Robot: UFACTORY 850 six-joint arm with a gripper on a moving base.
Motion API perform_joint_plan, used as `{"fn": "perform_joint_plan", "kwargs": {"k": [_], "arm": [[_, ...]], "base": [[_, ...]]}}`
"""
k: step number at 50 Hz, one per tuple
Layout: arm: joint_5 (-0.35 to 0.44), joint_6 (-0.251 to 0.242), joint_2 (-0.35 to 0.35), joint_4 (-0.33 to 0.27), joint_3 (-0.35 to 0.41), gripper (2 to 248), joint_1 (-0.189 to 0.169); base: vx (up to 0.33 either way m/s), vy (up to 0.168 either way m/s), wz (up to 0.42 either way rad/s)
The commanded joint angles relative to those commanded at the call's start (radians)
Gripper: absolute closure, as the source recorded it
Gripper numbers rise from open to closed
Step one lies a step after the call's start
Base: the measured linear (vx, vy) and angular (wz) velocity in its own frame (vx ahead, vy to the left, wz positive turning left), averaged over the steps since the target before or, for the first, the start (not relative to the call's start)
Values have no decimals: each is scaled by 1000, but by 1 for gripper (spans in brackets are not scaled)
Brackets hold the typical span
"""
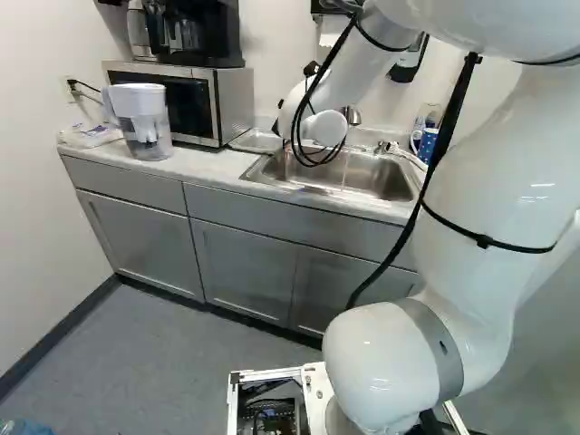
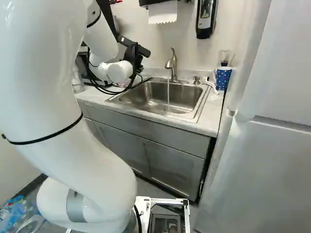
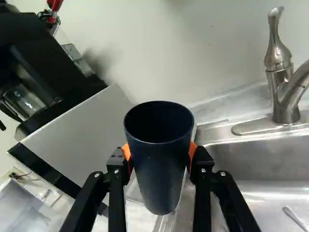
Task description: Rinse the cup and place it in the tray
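One dark cup (image 3: 161, 176): it was in the claw, mouth facing the wrist camera, with the sink (image 3: 256, 152) at about three o'clock, counting twelve as straight ahead of the claw.
Claw (image 3: 159, 153): I had it closed on the cup, one orange pad (image 3: 126, 152) at nine o'clock and the other at three.
Handling: I judged the cup light and rather stiff; its smooth, tapering wall could become slippery when wet.
Best hold: I would have kept both pads level around the middle, squeezing moderately.
Faucet (image 2: 173, 65): at two o'clock from the claw, a thin water stream (image 2: 168, 94) below it; the wrist view cut off the spout's end.
Hidden: the cup's inner bottom was too dark, and I could not identify the tray surely.
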Motion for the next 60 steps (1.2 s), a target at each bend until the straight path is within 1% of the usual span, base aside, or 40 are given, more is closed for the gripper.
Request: {"fn": "perform_joint_plan", "kwargs": {"k": [53, 60], "arm": [[0, -556, 0, 0, 0, 125, 0], [0, -556, 0, 0, 0, 125, 0]], "base": [[0, 0, 0], [0, 0, 0]]}}
